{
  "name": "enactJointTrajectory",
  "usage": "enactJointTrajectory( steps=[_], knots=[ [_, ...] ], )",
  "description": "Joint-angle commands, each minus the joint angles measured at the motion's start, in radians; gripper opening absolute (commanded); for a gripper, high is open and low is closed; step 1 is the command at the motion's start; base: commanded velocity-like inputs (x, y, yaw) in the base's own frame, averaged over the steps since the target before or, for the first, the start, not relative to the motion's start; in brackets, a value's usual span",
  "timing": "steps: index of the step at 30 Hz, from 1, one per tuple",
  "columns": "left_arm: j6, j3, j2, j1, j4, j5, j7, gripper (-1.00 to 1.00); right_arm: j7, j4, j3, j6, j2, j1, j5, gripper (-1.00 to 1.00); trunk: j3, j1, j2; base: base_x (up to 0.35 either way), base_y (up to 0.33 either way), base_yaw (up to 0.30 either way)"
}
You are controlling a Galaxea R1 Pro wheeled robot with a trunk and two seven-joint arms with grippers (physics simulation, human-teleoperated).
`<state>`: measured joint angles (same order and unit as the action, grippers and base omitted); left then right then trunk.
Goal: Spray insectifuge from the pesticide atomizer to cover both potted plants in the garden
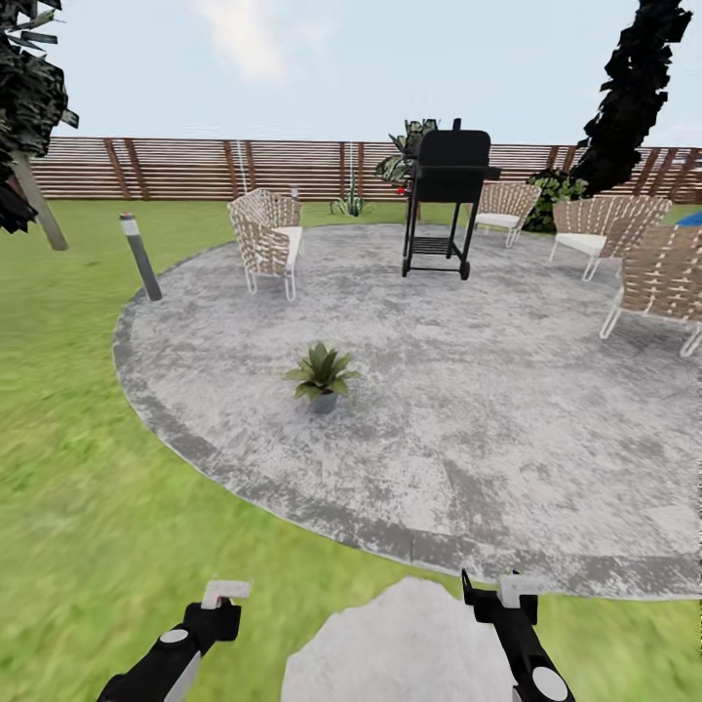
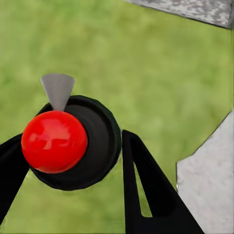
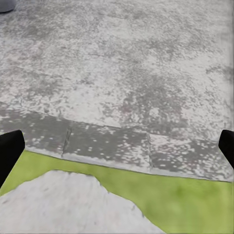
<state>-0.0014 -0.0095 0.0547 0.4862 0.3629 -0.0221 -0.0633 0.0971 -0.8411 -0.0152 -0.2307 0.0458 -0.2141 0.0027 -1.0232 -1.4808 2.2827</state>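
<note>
The left end effector was clamped around the pesticide atomizer, its red cap facing the wrist camera, over the lawn. The right end effector hung spread and empty. One potted plant stood ahead on the patio. Judged step: approaching it; next, drive closer and aim the nozzle.

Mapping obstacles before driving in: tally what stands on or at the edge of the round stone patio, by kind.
Wicker chairs: 4
Black grill: 1
Potted plant: 1
Bollard lamp: 1
Total: 7
</note>
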Motion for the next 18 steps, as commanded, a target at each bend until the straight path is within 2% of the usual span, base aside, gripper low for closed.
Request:
enactJointTrajectory(
  steps=[1, 15, 18],
  knots=[
    [0.0, -0.001, 0.001, 0.0, 0.001, -0.002, -0.003, -1.0, 0.004, 0.001, -0.002, -0.002, 0.0, -0.001, 0.0, 1.0, -0.001, 0.0, 0.0, 0.306, 0.157, -0.262],
    [0.0, -0.001, 0.001, 0.0, 0.001, -0.002, -0.003, -1.0, 0.004, 0.001, -0.002, -0.002, 0.0, -0.001, 0.0, 1.0, -0.001, 0.0, 0.0, 0.316, 0.132, -0.259],
    [0.0, -0.001, 0.001, 0.0, 0.001, -0.002, -0.003, -1.0, 0.004, 0.001, -0.002, -0.002, 0.0, -0.001, 0.0, 1.0, -0.001, 0.0, 0.0, 0.332, 0.092, -0.096]
  ],
)
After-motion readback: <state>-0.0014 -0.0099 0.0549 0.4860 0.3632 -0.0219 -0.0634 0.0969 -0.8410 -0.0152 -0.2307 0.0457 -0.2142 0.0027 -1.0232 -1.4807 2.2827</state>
